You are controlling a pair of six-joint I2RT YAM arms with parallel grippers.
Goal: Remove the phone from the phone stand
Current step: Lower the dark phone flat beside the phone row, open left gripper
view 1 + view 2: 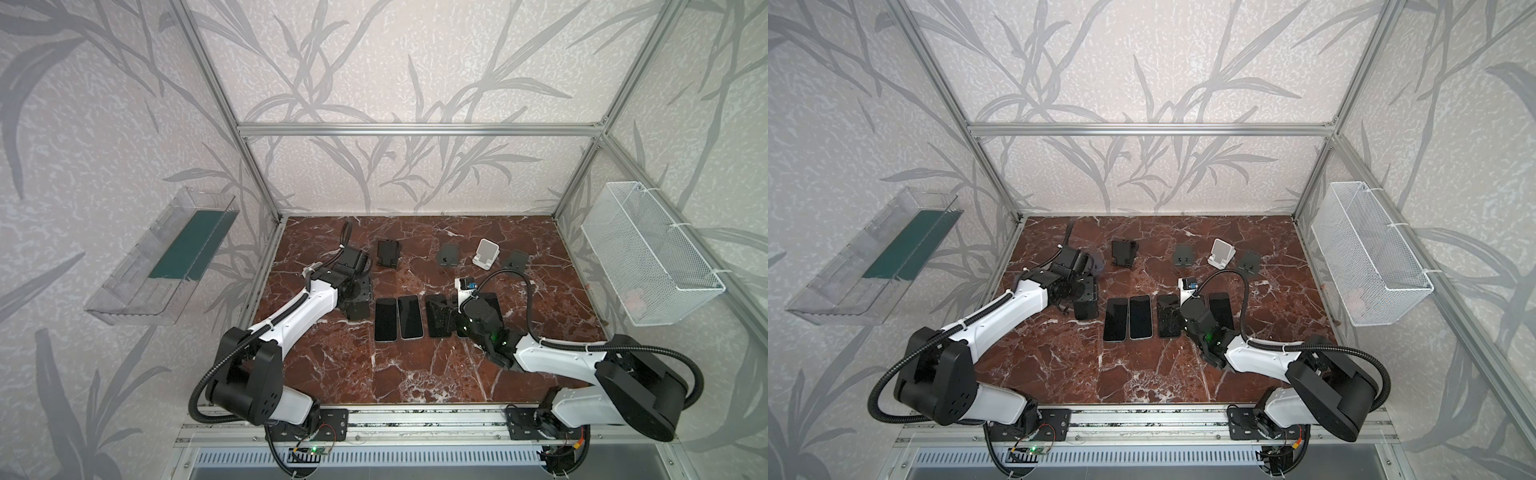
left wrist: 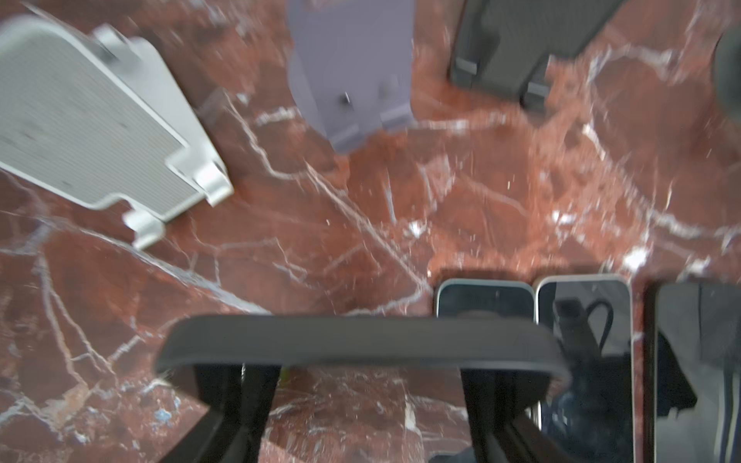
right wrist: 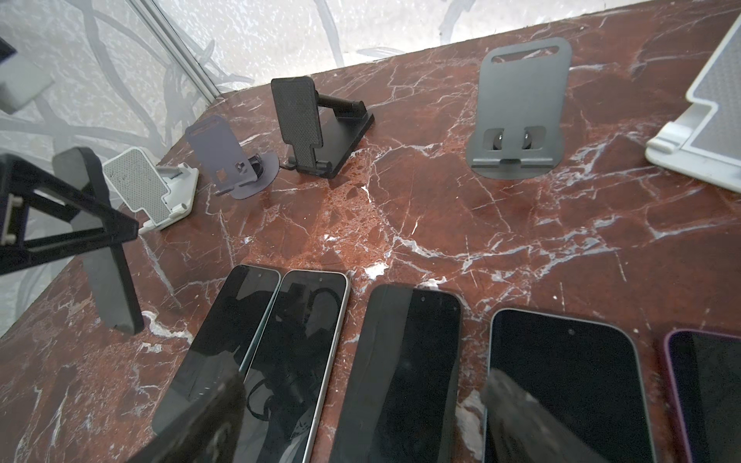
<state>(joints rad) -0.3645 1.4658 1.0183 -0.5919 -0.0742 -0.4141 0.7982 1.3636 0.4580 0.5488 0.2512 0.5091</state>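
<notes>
Phone (image 2: pixel 361 344) clamped crosswise in L gripper (image 1: pixel 356 293), tilted, just beside L-arm end of phone row (image 1: pixel 399 318) on marble tbl (image 1: pixel 415 374). R gripper (image 3: pixel 361 391) jaws wide apart, hovering over row's R-arm half.

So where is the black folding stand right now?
In both top views the black stand sits empty toward the back of the table, left of centre, beyond the flat-lying phones and left of a grey stand.
</notes>
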